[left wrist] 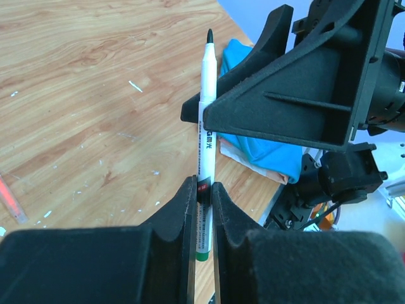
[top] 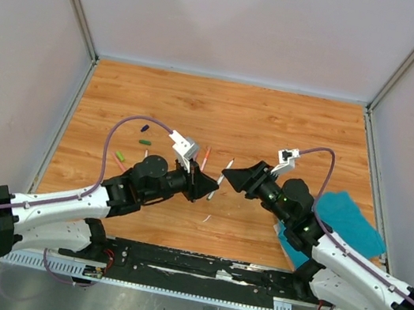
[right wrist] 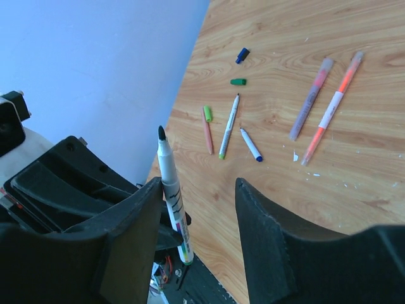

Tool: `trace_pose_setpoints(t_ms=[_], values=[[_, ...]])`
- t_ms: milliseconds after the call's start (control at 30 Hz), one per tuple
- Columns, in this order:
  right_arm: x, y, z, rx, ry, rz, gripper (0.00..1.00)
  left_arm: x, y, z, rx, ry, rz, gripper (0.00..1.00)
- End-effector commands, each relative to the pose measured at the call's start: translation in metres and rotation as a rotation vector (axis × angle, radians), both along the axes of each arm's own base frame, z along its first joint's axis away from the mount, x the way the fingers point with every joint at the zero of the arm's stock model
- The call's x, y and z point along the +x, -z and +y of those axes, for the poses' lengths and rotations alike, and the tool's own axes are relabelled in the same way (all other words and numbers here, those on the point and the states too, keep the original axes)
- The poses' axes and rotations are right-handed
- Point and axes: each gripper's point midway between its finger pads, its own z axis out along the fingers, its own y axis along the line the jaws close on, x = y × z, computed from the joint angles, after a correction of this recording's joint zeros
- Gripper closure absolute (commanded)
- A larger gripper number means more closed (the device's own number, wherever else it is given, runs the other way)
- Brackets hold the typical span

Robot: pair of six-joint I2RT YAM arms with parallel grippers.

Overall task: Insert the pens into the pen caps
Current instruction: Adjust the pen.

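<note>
My left gripper (left wrist: 202, 183) (top: 209, 187) is shut on a white pen (left wrist: 207, 107) with a green end and a bare black tip, held above the table. My right gripper (right wrist: 199, 187) (top: 229, 176) straddles the same pen (right wrist: 172, 196). Its jaws are open: the barrel lies against one finger and a wide gap separates it from the other. On the wood lie a dark blue cap (right wrist: 242, 55), a green cap (right wrist: 238, 82) and a light green cap (right wrist: 207, 113). Beside them are a pink pen (right wrist: 207, 133), a green-ended pen (right wrist: 228, 119) and a blue-ended pen (right wrist: 251, 144).
A purple marker (right wrist: 311, 98) and an orange marker (right wrist: 332, 107) lie side by side further along the table. A teal cloth (top: 348, 216) is bunched under the right arm near the table's right edge. Grey walls close in the table on three sides.
</note>
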Motion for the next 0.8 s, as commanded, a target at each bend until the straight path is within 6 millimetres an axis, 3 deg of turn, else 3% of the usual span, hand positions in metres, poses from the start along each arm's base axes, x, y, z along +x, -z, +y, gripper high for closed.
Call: trace_pose_setpoints(t_ms=[0, 100, 267, 333, 433, 500, 600, 767], values=[[-0.001, -0.026, 0.011, 0.087, -0.026, -0.033, 0.53, -0.001, -0.008, -0.003, -0.026, 0.004, -0.024, 0.99], [-0.003, -0.026, 0.015, 0.081, -0.049, -0.032, 0.62, 0.0, -0.007, -0.002, -0.02, -0.004, -0.023, 0.99], [-0.005, -0.028, 0.022, 0.078, -0.088, -0.04, 0.89, 0.001, -0.005, -0.003, -0.011, -0.004, -0.019, 0.99], [-0.006, -0.029, 0.025, 0.072, -0.107, -0.048, 0.98, 0.0, -0.003, -0.004, -0.006, -0.001, -0.015, 0.9], [-0.008, -0.032, 0.028, 0.071, -0.127, -0.061, 0.99, 0.001, 0.0, -0.004, 0.0, -0.002, -0.01, 0.67], [-0.009, -0.035, 0.03, 0.069, -0.135, -0.071, 1.0, 0.001, 0.002, -0.005, 0.007, -0.002, -0.005, 0.59], [-0.01, -0.037, 0.032, 0.065, -0.143, -0.081, 0.99, 0.001, 0.007, -0.006, 0.019, 0.006, 0.001, 0.55], [-0.012, -0.037, 0.035, 0.059, -0.159, -0.089, 0.99, 0.001, 0.012, -0.007, 0.031, 0.007, 0.01, 0.61]])
